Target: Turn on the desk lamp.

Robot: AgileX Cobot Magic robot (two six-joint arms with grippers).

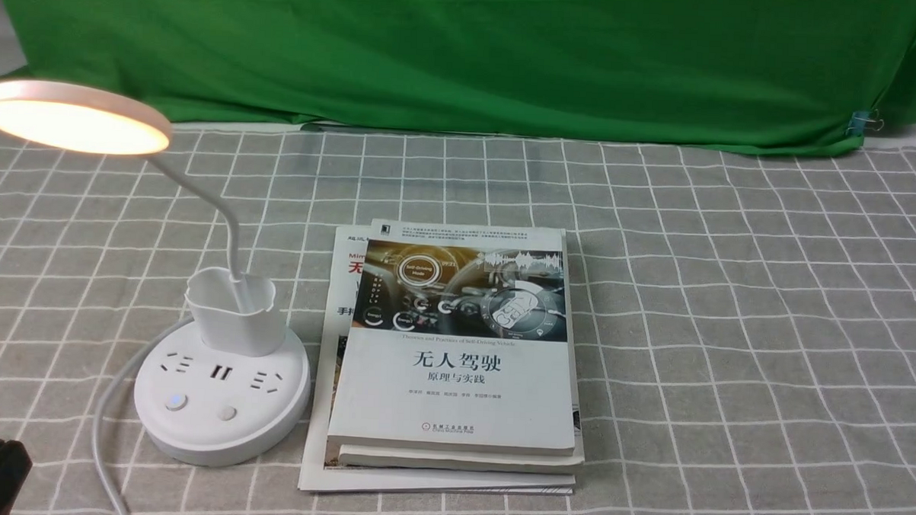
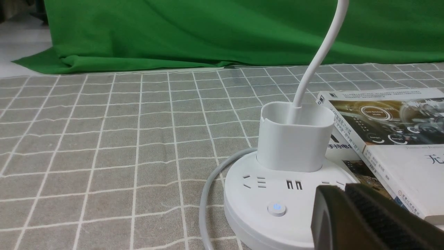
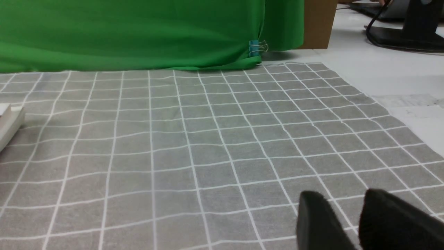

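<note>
A table with a grey, white-lined checked cloth (image 1: 691, 334) carries the desk lamp (image 1: 220, 409) (lit, its round base flat on the cloth) toward the left, its grey cord (image 1: 101, 428) beside it, and a book pile (image 1: 453, 394) just right of the base.

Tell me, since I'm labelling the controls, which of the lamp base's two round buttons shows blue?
The button nearer the cable's side, on the left; the right-hand button looks plain grey.
</note>
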